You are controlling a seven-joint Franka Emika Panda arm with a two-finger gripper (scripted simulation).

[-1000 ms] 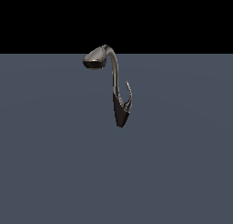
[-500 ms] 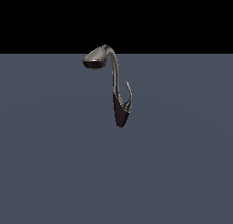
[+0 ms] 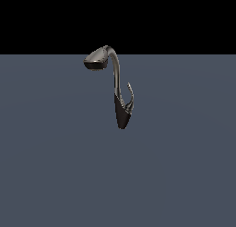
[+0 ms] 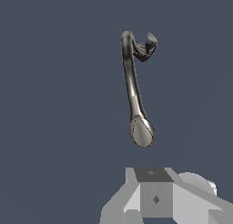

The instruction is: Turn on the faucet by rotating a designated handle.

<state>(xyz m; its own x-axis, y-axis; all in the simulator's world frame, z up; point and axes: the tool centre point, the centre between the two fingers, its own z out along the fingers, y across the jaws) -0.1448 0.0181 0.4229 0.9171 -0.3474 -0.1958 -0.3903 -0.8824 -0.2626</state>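
A wide slate-grey floor (image 3: 55, 175) is stretching out under everything, flat and bare-looking, meeting a black backdrop (image 3: 184, 18) behind. Out on it the faucet (image 3: 116, 83) is standing upright, its dark tapered base sitting on the grey surface and its tall neck curving over to the flattened oval head on the exterior view's left.

In the wrist view the gripper (image 4: 157, 198) is showing only as a pale grey blocky body at the edge of the picture; its fingertips are showing at the bottom of the frame, with nothing between them. The faucet is sitting ahead of the hand, apart from it, with the oval head nearest and the base farthest.

The handle (image 3: 130, 96) is branching off the base as a thin curved lever, to the right of the neck in the wrist view.
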